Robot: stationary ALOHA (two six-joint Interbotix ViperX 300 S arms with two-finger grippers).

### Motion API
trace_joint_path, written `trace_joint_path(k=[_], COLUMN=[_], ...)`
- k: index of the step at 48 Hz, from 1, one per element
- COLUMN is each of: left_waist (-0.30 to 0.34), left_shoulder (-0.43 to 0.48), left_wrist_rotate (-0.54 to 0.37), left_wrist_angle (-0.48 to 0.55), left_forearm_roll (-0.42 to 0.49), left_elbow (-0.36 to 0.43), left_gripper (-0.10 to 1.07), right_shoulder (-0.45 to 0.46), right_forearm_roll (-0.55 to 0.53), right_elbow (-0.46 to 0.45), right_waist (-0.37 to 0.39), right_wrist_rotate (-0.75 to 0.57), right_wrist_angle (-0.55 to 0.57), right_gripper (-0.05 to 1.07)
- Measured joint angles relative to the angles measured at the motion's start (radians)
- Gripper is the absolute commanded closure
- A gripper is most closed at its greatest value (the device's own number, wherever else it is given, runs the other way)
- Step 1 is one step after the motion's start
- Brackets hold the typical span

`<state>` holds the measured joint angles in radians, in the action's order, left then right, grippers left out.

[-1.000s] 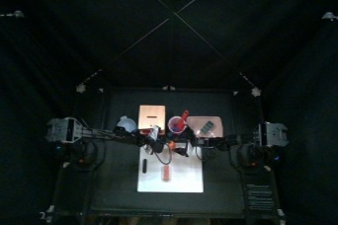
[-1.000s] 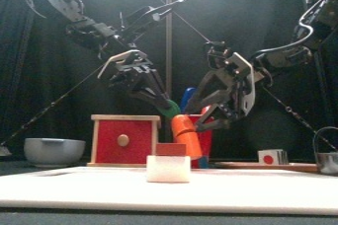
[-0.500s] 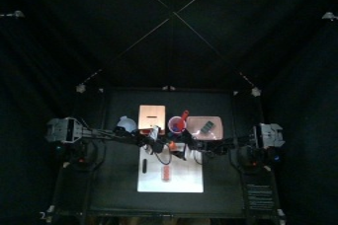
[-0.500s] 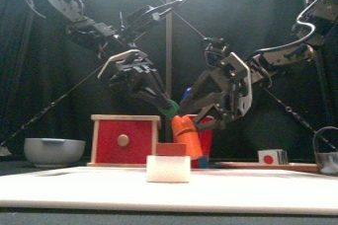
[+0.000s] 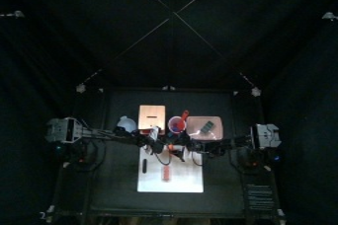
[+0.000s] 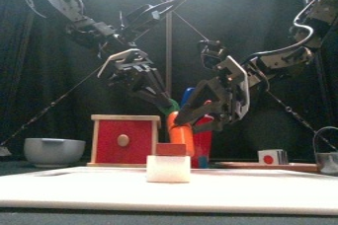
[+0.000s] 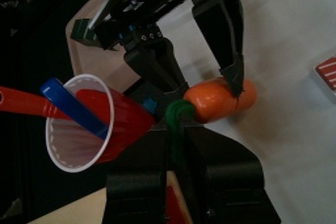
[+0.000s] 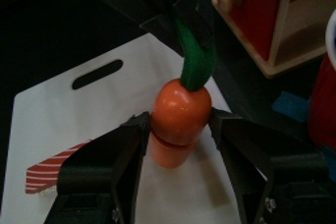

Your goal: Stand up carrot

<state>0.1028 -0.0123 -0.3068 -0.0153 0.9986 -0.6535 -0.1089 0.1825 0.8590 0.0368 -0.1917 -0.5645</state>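
- Left gripper (image 6: pixel 169 104): angled down from the left, jaws part-closed on the carrot's (image 8: pixel 180 115) green top.
- Right gripper (image 8: pixel 182 140): jaws spread, flanking the carrot's body.

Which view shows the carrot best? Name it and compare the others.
The right wrist view: the carrot fills the middle, held above the white sheet, green top clear. The left wrist view shows it side-on between jaws. The front view shows it partly behind a white block; the top view, barely.
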Motion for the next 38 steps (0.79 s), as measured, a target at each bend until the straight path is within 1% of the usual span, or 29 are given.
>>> trace_joint_path(k=[8,19,33,38], left_waist=[0.000,-0.002,-0.002,-0.002], left_shoulder=[0.000,0.000,0.000,0.000], left_wrist_rotate=[0.000,0.000,0.000,-0.002], left_wrist_angle=[0.000,0.002,0.003,0.005], left_forearm_roll=[0.000,0.000,0.000,0.000], left_elbow=[0.000,0.000,-0.005,-0.006], left_gripper=[0.47,0.47,0.47,0.47], right_shoulder=[-0.006,-0.044,-0.048,-0.049], right_forearm_roll=[0.008,0.011,0.011,0.009], right_elbow=[-0.003,-0.025,-0.032,-0.029], right_waist=[0.008,0.026,0.029,0.029], right_wrist_rotate=[0.002,0.002,0.003,0.003], right_wrist_angle=[-0.018,-0.031,-0.032,-0.032], right_gripper=[0.18,0.18,0.19,0.22])
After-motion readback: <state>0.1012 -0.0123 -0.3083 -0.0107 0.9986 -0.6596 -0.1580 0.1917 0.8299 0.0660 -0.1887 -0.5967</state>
